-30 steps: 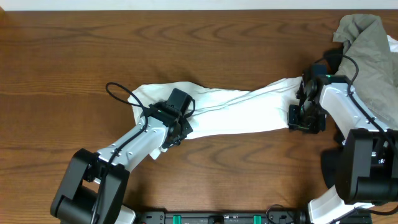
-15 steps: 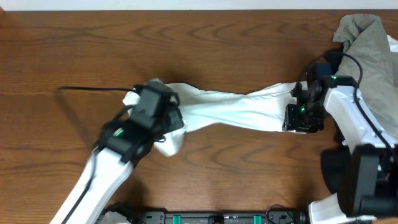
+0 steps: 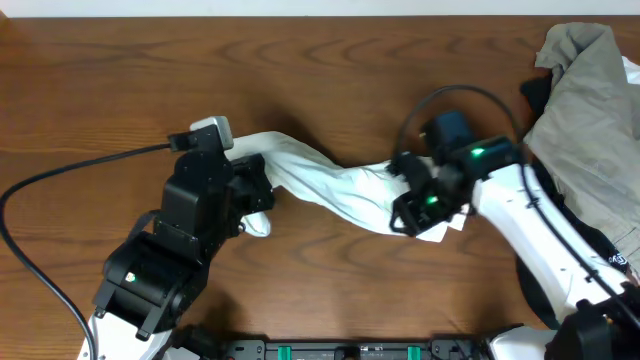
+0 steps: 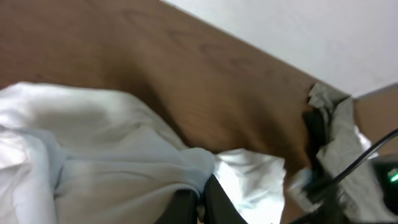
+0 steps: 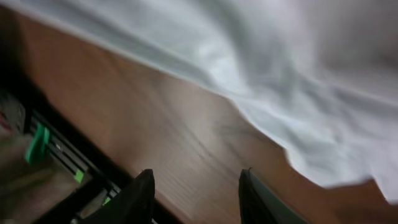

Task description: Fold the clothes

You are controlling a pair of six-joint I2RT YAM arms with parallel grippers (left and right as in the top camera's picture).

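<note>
No fold yet: shirt hangs twisted, left gripper pinching it, right gripper apart, empty.

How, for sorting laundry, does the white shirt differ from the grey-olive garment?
The shirt is white, the garment grey-olive. The shirt hangs as a twisted band from the raised left gripper down to the table; the garment is heaped at its right edge. The left gripper pinches the shirt's end; no gripper is at the garment. Both are crumpled cloth.
</note>
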